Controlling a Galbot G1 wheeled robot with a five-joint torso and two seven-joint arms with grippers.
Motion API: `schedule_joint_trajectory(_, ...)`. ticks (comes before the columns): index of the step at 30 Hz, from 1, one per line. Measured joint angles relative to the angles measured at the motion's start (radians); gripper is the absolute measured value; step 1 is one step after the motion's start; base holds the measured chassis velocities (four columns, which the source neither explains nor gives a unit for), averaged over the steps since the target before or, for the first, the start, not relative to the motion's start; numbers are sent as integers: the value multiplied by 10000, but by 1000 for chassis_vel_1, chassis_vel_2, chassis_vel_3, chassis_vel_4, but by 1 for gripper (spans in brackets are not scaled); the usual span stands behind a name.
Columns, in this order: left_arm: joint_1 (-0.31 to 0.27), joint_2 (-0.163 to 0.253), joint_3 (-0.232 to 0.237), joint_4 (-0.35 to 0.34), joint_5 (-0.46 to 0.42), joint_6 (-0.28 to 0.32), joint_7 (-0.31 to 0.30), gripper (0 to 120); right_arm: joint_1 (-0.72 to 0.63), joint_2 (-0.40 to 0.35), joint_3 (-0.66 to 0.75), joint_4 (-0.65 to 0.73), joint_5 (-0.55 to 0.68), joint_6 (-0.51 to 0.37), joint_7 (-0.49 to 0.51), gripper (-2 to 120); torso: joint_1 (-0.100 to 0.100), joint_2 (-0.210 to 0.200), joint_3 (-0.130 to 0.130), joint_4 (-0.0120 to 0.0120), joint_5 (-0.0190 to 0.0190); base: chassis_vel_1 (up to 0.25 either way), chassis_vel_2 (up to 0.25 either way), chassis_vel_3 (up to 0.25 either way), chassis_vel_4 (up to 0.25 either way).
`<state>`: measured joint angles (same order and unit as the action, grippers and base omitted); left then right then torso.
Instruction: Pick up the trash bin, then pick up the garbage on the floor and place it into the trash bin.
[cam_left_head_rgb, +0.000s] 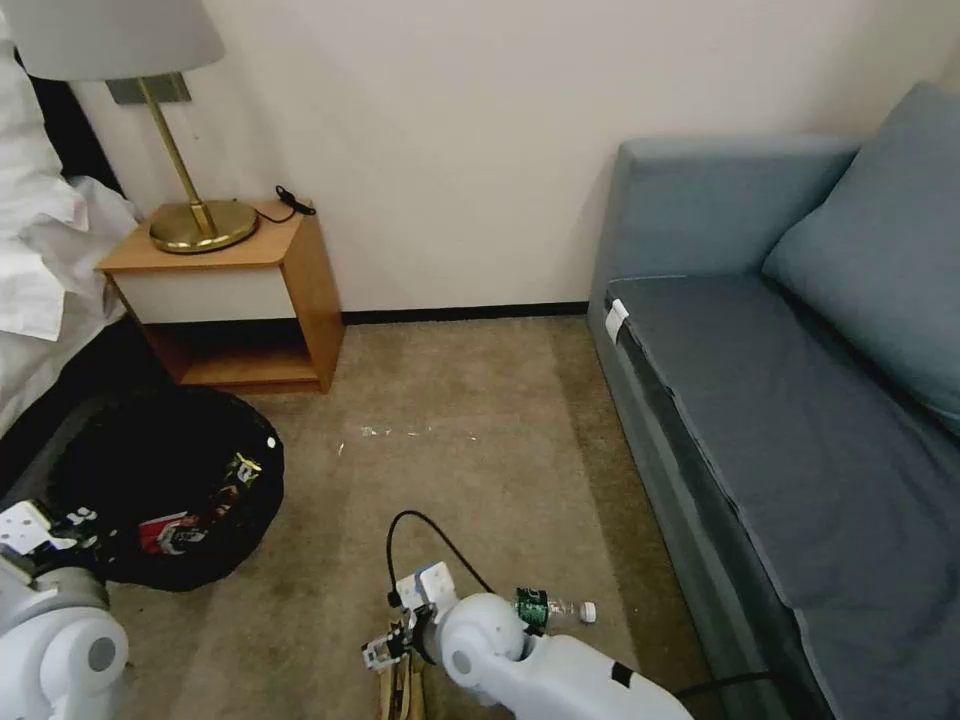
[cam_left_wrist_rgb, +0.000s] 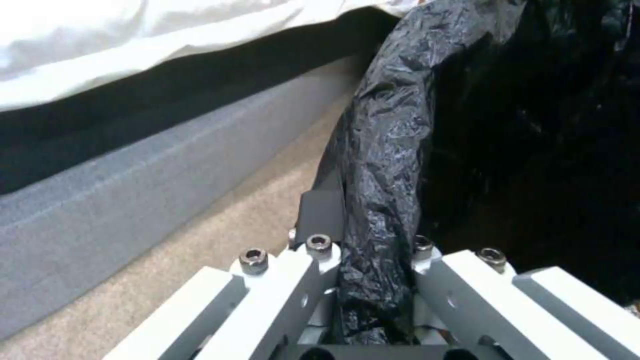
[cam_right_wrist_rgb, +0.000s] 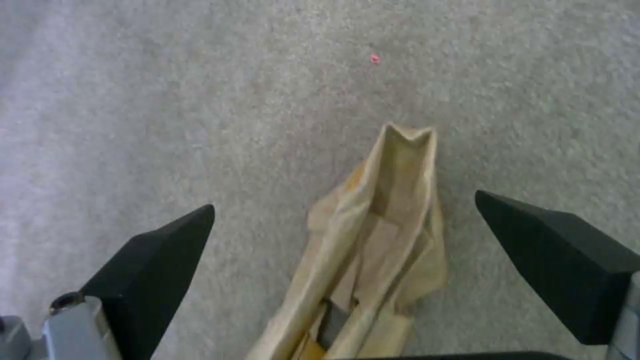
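The trash bin (cam_left_head_rgb: 150, 470), low, round and lined with a black bag, sits on the carpet at the left with a red-and-white packet (cam_left_head_rgb: 165, 530) and a snack wrapper (cam_left_head_rgb: 241, 472) inside. My left gripper (cam_left_head_rgb: 45, 530) is at its near rim. In the left wrist view the left gripper (cam_left_wrist_rgb: 373, 235) is shut on the crinkly black rim (cam_left_wrist_rgb: 387, 150). My right gripper (cam_left_head_rgb: 393, 648) hangs low at the bottom centre, open, over the tan paper bag (cam_left_head_rgb: 403, 692). The right wrist view has the tan paper bag (cam_right_wrist_rgb: 380, 240) lying between the spread black fingers (cam_right_wrist_rgb: 153, 270). A small green-labelled bottle (cam_left_head_rgb: 548, 608) lies just right of that arm.
A wooden nightstand (cam_left_head_rgb: 240, 300) with a brass lamp (cam_left_head_rgb: 200, 225) stands against the back wall. The bed (cam_left_head_rgb: 40, 260) runs along the left, close behind the bin. A blue sofa (cam_left_head_rgb: 800, 400) lines the right side. Open carpet (cam_left_head_rgb: 470, 430) lies between them.
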<state>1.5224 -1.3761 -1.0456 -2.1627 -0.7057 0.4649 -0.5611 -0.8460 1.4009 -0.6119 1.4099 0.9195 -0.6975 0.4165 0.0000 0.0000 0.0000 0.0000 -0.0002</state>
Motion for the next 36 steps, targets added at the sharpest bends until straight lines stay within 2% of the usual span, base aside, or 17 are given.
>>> schedule_joint_trajectory(5, -25, -35, -10, 122, -11, -84, 0, 4, 149, 458, -67, -684, -256, 72, 231, 100, 0, 0, 0, 1, 0, 0, 0, 0, 0)
schedule_joint_trajectory(9, -88, -39, 4, 203, -13, -99, 0, 4, 167, 512, -121, -754, -225, -119, 525, 100, 0, 0, 0, 0, 0, 0, 0, 0, 0)
schedule_joint_trajectory(12, -143, -37, 32, 244, -13, -100, 0, 4, 164, 481, -149, -751, -178, -248, 588, 95, 0, 0, 0, 0, 1, 0, 0, 0, 0)
schedule_joint_trajectory(13, -175, -33, 59, 271, -12, -99, 0, 4, 155, 471, -161, -756, -175, -304, 601, 90, 0, 0, 0, -1, 1, 0, 0, 0, 0)
schedule_joint_trajectory(14, -175, -33, 59, 271, -12, -99, 0, 4, 155, 471, -161, -756, -175, -304, 601, 90, 0, 0, 0, -1, 1, 0, 0, 0, 0)
schedule_joint_trajectory(15, -188, -24, 87, 304, -4, -100, 0, 4, 148, 525, -147, -853, -250, -330, 601, 79, 0, 0, 0, -1, 1, 0, 0, 0, 0)
schedule_joint_trajectory(18, -190, -19, 91, 319, -3, -100, 0, 4, 148, 559, -132, -883, -274, -331, 601, 74, 0, 0, 0, -1, 1, 0, 0, 0, 0)
schedule_joint_trajectory(20, -192, -8, 92, 332, 3, -100, 1, 4, 132, 619, -118, -959, -428, -332, 604, 63, 0, 0, 0, 0, 1, 0, 0, 0, 0)
schedule_joint_trajectory(23, -193, -4, 91, 333, 3, -100, 2, 4, 115, 636, -114, -994, -511, -332, 609, 58, 0, 0, 0, 0, 1, 0, 0, 0, 0)
schedule_joint_trajectory(25, -199, -1, 100, 331, 3, -100, 4, 4, 69, 668, -96, -1040, -674, -332, 634, 45, 0, 0, 0, 0, 1, 0, 0, 0, 0)
schedule_joint_trajectory(26, -199, -1, 100, 331, 3, -100, 4, 4, 69, 668, -96, -1040, -674, -332, 634, 45, 0, 0, 0, 0, 1, 0, 0, 0, 0)
schedule_joint_trajectory(27, -202, -1, 110, 331, 4, -100, 5, 4, 53, 651, -79, -1021, -708, -332, 636, 36, 0, 0, 0, 0, 1, 0, 0, 0, 0)
schedule_joint_trajectory(28, -202, -1, 110, 331, 4, -100, 5, 4, 53, 651, -79, -1021, -708, -332, 636, 36, 0, 0, 0, 0, 1, 0, 0, 0, 0)
schedule_joint_trajectory(32, -207, -8, 126, 330, 6, -100, 6, 4, 36, 598, -57, -938, -785, -332, 613, 23, 0, 0, 0, 0, 2, 0, 0, 0, 0)
schedule_joint_trajectory(33, -204, -18, 129, 321, 7, -100, 7, 4, 9, 585, -40, -929, -858, -332, 575, 16, 0, 0, 0, 0, 1, 0, 0, 0, 0)
schedule_joint_trajectory(34, -204, -18, 129, 321, 7, -100, 7, 4, 9, 585, -40, -929, -858, -332, 575, 16, 0, 0, 0, 0, 1, 0, 0, 0, 0)
schedule_joint_trajectory(36, -186, -20, 129, 311, 10, -100, 8, 4, -35, 584, -18, -922, -1013, -329, 528, 6, -1, 0, 0, 0, 2, 0, 0, 0, 0)
